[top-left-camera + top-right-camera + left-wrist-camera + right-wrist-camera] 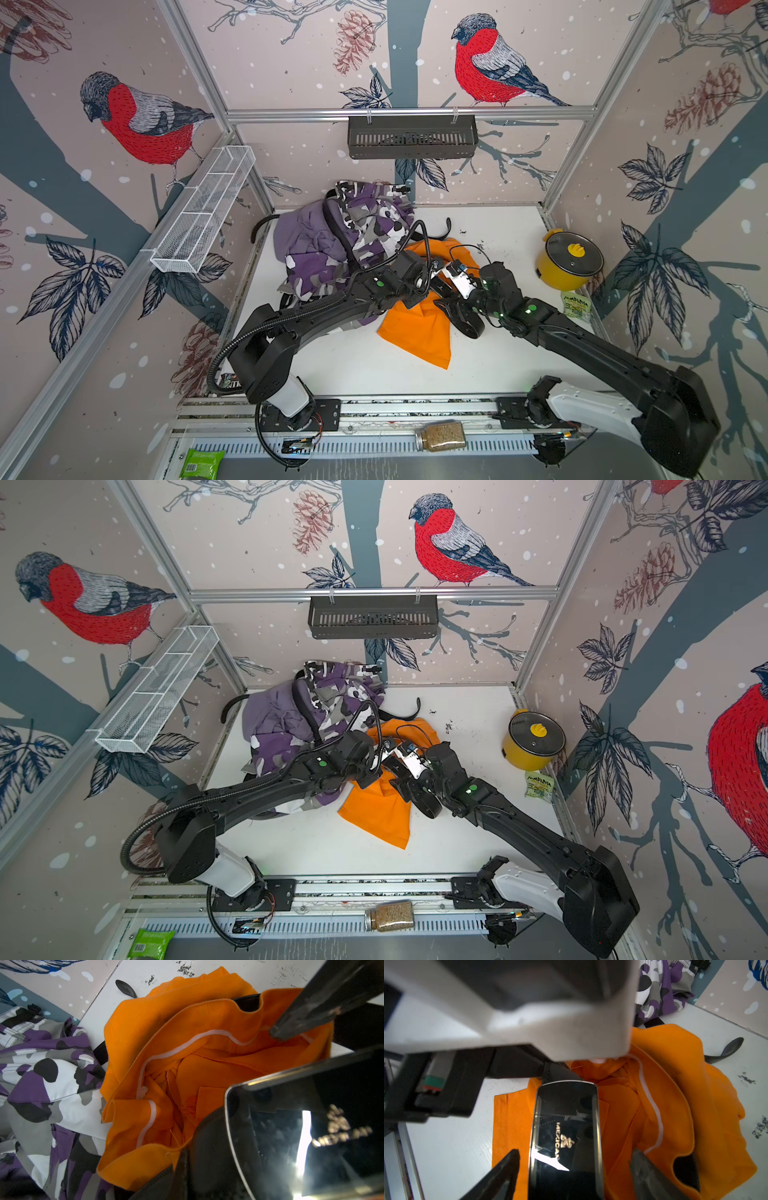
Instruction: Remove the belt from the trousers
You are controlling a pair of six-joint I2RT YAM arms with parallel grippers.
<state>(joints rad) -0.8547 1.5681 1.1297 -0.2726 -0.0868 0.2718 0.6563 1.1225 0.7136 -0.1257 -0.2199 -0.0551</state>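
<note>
The orange trousers [415, 332] [374, 812] lie crumpled mid-table, waistband open. Camouflage trousers [374, 216] and lilac trousers [299, 232] are heaped at the back left. A black belt [471, 326] runs through the orange waistband and its glossy black buckle [566, 1132] [291, 1136] is held up above the orange cloth. My left gripper [432, 286] [187, 1167] is shut on the belt strap right beside the buckle, with an orange hem against it. My right gripper [573, 1159] [448, 303] is open, its fingers [506, 1167] on either side of the buckle with gaps.
A second black belt [332, 224] lies over the purple heap. A yellow pot [569, 262] and a green packet [577, 305] sit at the right edge. A jar [440, 435] lies on the front rail. White wire basket [203, 208] and black shelf [411, 137] hang on the walls.
</note>
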